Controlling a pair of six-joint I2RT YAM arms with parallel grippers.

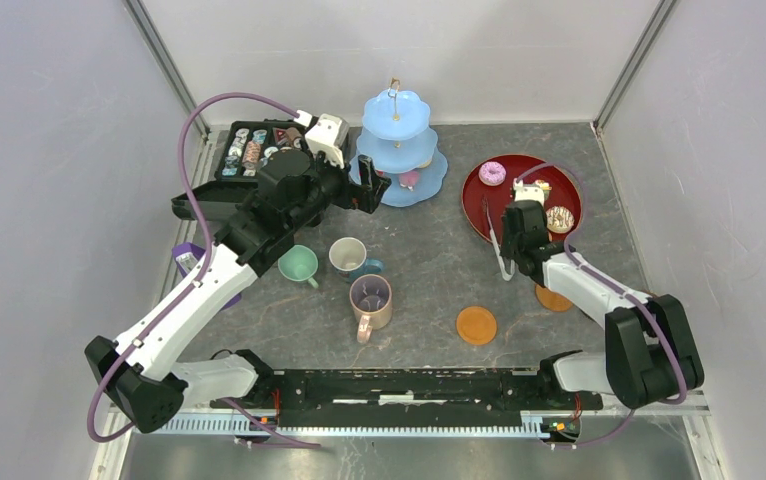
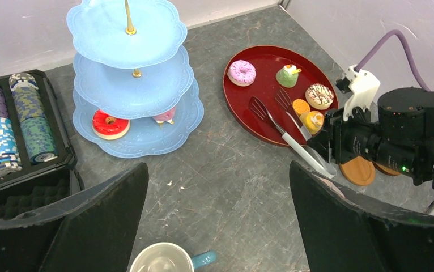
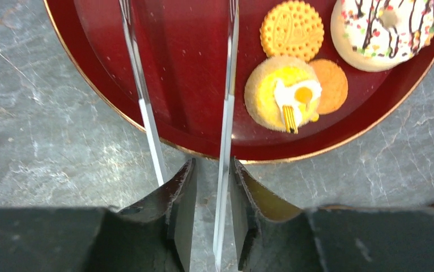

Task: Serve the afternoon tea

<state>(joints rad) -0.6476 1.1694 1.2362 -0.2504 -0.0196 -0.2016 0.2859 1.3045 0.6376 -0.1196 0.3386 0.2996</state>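
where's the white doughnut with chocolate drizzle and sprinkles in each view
Top external: doughnut on the red tray's right side, right of centre.
Left wrist: doughnut at the tray's right rim, upper right.
Right wrist: top right corner, partly cut off.
Shared landmark: the red tray, under it in all three.

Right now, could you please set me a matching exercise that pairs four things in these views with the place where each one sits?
Things:
1. red-iced doughnut
2. pink-iced doughnut
3. poker chips
4. white-and-blue mug

Places:
A. on the red tray
B. in the black case
C. straight on the table
D. on the bottom tier of the pale-blue stand

Right pairs: 1-D, 2-A, 3-B, 4-C.
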